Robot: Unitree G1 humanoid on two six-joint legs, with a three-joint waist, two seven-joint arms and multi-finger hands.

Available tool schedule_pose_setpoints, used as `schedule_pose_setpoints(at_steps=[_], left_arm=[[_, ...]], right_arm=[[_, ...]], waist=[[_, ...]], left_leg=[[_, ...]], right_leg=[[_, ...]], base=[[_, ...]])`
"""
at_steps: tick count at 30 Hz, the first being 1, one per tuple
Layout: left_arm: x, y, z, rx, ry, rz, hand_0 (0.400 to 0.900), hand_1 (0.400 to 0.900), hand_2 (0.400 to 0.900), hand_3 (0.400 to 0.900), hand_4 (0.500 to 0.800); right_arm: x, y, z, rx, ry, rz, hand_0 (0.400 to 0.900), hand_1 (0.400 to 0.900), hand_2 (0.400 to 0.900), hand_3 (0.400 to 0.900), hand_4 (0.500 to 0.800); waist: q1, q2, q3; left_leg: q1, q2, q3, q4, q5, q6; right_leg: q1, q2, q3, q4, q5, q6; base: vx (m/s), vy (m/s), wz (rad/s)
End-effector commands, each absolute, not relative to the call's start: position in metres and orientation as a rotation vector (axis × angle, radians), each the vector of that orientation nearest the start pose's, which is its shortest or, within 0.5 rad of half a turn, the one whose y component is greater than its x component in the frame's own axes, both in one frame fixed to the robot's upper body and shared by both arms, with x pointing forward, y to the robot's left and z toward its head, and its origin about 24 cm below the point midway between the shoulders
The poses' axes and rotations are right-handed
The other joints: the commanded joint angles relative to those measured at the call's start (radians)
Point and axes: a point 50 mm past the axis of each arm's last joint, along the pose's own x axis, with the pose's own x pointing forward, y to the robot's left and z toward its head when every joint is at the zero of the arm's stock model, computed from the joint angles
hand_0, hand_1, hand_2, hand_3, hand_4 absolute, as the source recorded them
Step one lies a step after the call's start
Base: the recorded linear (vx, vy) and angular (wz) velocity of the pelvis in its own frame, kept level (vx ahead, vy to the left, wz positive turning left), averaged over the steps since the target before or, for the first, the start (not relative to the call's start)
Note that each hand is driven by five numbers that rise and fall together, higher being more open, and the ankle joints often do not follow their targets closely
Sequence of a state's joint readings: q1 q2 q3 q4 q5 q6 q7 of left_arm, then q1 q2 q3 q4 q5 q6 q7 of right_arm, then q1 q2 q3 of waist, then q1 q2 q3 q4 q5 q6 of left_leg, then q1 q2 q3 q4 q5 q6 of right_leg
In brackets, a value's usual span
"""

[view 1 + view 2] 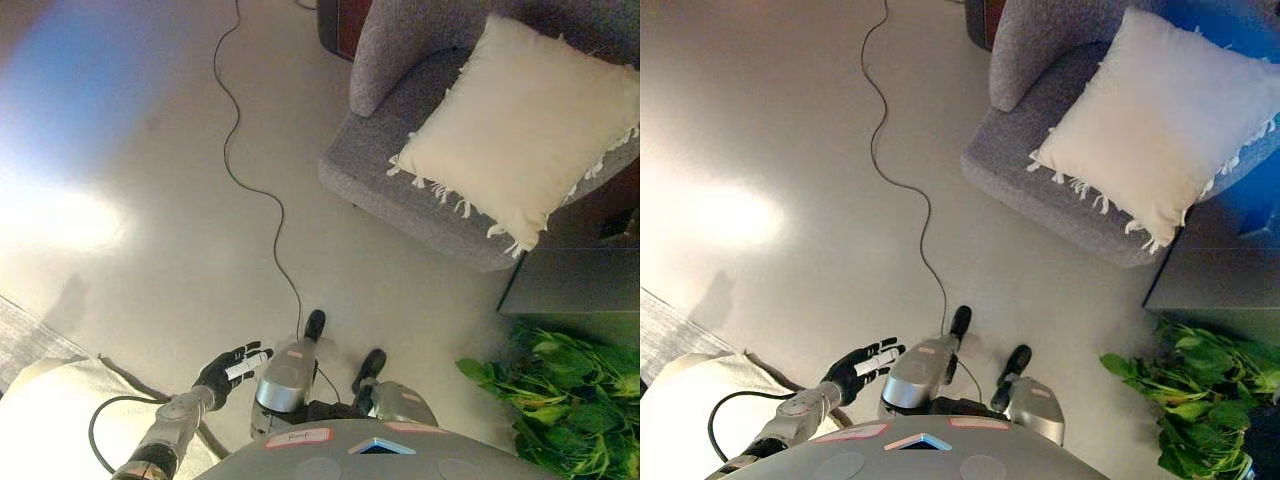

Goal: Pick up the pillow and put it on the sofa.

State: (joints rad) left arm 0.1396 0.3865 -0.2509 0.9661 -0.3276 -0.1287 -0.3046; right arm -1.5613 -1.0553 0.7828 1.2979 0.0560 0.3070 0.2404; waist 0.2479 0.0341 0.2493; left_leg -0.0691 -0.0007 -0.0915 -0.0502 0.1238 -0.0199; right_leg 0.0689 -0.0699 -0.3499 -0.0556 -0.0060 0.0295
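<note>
1. Resting on the grey sofa (400,180) seat: cream fringed pillow (520,125), leaning against the backrest.
2. Left hand (232,368) empty, fingers spread, low over the pale floor (150,220), well apart from the pillow.
3. Right hand not visible.
4. Green plant (560,400) beside a dark table (570,280).

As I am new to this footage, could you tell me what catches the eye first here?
A cream fringed pillow lies on the grey sofa at upper right. A leafy green plant fills the lower right corner. The left hand hangs open and empty over the pale floor at lower left.
</note>
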Motion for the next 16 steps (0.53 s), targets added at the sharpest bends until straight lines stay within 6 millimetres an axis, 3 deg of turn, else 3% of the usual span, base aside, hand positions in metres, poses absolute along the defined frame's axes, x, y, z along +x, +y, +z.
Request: schedule_pose_setpoints(at_steps=[1, 5, 7, 10, 13, 14, 16], left_arm=[[0.067, 0.259, -0.144, 0.095, 1.113, -0.154, 0.900, 0.900, 0.900, 0.900, 0.800], [0.064, 0.259, -0.147, 0.096, 1.144, -0.139, 0.900, 0.900, 0.900, 0.900, 0.800], [0.065, 0.260, -0.147, 0.091, 1.152, -0.128, 0.900, 0.900, 0.900, 0.900, 0.800], [0.066, 0.262, -0.148, 0.082, 1.174, -0.101, 0.900, 0.900, 0.900, 0.900, 0.800], [0.070, 0.260, -0.151, 0.073, 1.191, -0.081, 0.900, 0.900, 0.900, 0.900, 0.800], [0.071, 0.261, -0.151, 0.074, 1.191, -0.073, 0.900, 0.900, 0.900, 0.900, 0.800], [0.078, 0.259, -0.151, 0.066, 1.175, -0.044, 0.900, 0.900, 0.900, 0.900, 0.800]], right_arm=[[0.306, -0.406, 0.382, -1.059, 0.285, -0.768, 0.900, 0.900, 0.900, 0.900, 0.800], [0.307, -0.414, 0.361, -1.015, 0.309, -0.730, 0.900, 0.900, 0.900, 0.900, 0.800], [0.314, -0.415, 0.337, -0.952, 0.294, -0.655, 0.900, 0.900, 0.900, 0.900, 0.800], [0.326, -0.410, 0.285, -0.826, 0.280, -0.504, 0.900, 0.900, 0.900, 0.900, 0.800], [0.333, -0.395, 0.204, -0.721, 0.317, -0.335, 0.900, 0.900, 0.900, 0.900, 0.800], [0.331, -0.391, 0.182, -0.698, 0.341, -0.306, 0.900, 0.900, 0.900, 0.900, 0.800], [0.321, -0.374, 0.119, -0.638, 0.405, -0.207, 0.900, 0.900, 0.900, 0.900, 0.800]], waist=[[-0.013, -0.059, -0.123], [-0.028, -0.067, -0.150], [-0.042, -0.066, -0.159], [-0.064, -0.067, -0.168], [-0.102, -0.063, -0.172], [-0.109, -0.065, -0.173], [-0.137, -0.065, -0.177]], left_leg=[[0.027, 0.049, 0.039, 0.012, -0.104, -0.089], [0.053, 0.052, 0.051, 0.006, -0.113, -0.087], [0.068, 0.053, 0.059, -0.001, -0.119, -0.085], [0.089, 0.053, 0.071, -0.009, -0.127, -0.079], [0.114, 0.056, 0.094, -0.015, -0.139, -0.071], [0.120, 0.056, 0.100, -0.017, -0.142, -0.069], [0.134, 0.056, 0.115, -0.021, -0.150, -0.063]], right_leg=[[-0.018, -0.043, 0.027, -0.006, -0.009, 0.044], [0.000, -0.042, 0.035, -0.011, -0.012, 0.049], [0.008, -0.041, 0.041, -0.014, -0.013, 0.052], [0.018, -0.040, 0.051, -0.015, -0.015, 0.056], [0.029, -0.039, 0.065, -0.015, -0.014, 0.062], [0.031, -0.038, 0.069, -0.015, -0.014, 0.063], [0.036, -0.036, 0.085, -0.015, -0.013, 0.065]], base=[[0.07, -0.004, -0.08], [0.06, 0.011, -0.11], [0.01, 0.023, -0.12], [-0.02, 0.021, -0.12], [-0.04, 0.014, -0.16], [-0.04, 0.013, -0.18], [-0.05, 0.014, -0.18]])
